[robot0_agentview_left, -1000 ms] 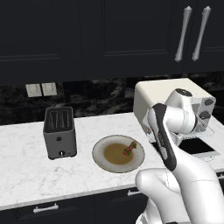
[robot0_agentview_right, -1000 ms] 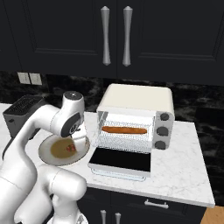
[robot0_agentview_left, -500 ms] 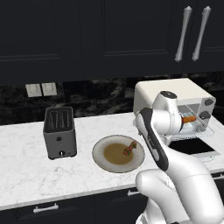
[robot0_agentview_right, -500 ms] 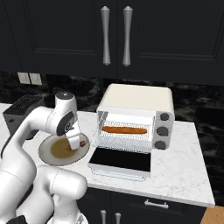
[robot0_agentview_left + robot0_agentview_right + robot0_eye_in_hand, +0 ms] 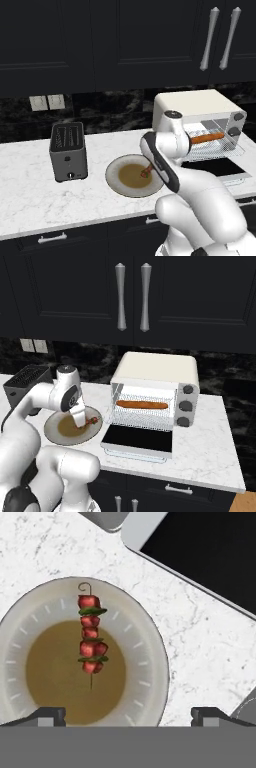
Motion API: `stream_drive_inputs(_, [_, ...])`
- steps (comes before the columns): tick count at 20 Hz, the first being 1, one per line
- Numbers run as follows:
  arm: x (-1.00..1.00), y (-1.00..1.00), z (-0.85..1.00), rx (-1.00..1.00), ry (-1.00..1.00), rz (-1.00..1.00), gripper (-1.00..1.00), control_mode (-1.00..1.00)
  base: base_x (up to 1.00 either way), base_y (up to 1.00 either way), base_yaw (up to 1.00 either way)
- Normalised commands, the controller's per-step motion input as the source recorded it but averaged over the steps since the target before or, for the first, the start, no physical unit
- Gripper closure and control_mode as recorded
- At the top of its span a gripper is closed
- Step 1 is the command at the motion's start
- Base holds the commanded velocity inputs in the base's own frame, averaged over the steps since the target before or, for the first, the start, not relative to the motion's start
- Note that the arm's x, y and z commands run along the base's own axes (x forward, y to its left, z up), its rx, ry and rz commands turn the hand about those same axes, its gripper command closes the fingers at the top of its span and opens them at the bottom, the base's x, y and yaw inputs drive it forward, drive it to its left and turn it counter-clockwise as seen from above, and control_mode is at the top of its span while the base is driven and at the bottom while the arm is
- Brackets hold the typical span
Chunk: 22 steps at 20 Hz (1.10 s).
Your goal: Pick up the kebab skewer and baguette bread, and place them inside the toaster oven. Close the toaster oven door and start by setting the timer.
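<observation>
The kebab skewer [image 5: 90,634], red chunks with green bits on a thin stick, lies on a round plate [image 5: 155,642] with a brown centre. My gripper [image 5: 129,716] hovers above that plate, open, with nothing between its fingers. From the right base view my hand [image 5: 76,408] hangs over the skewer [image 5: 89,422]. The baguette bread [image 5: 142,404] rests on the wire rack inside the cream toaster oven [image 5: 155,368]. The toaster oven door [image 5: 139,438] is folded down flat, with its dark glass facing up. The baguette [image 5: 207,137] and the skewer [image 5: 147,172] are also in the left base view.
A grey two-slot toaster [image 5: 67,150] stands left of the plate [image 5: 112,175] on the white marble counter [image 5: 30,195]. Dark cabinets with silver handles [image 5: 132,296] hang overhead. The open door [image 5: 200,557] lies close beside the plate.
The arm has swung left from the oven front until the hand is over the plate. The baguette, skewer and door have not moved, and the gripper has stayed open.
</observation>
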Motion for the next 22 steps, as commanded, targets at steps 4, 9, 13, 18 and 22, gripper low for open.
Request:
stream_drive_inputs(4, [0.29, 0.0, -0.42, 0.0, 0.0, 0.05, -1.0, -1.0, 0.0, 0.0, 0.0])
stream_drive_inputs(9, [0.41, 0.0, -0.43, -0.01, 0.0, 0.04, -1.0, -1.0, 0.0, 0.0, 0.0])
stream_drive_inputs(13, [0.38, 0.01, -0.35, -0.01, 0.02, 0.0, -1.0, -1.0, 0.0, 0.0, 0.0])
stream_drive_inputs(18, [0.4, 0.06, -0.23, -0.03, 0.07, 0.0, -1.0, -1.0, 0.0, 0.0, 0.0])
stream_drive_inputs(22, [0.32, 0.01, -0.19, -0.01, 0.08, 0.0, -1.0, -1.0, 0.0, 0.0, 0.0])
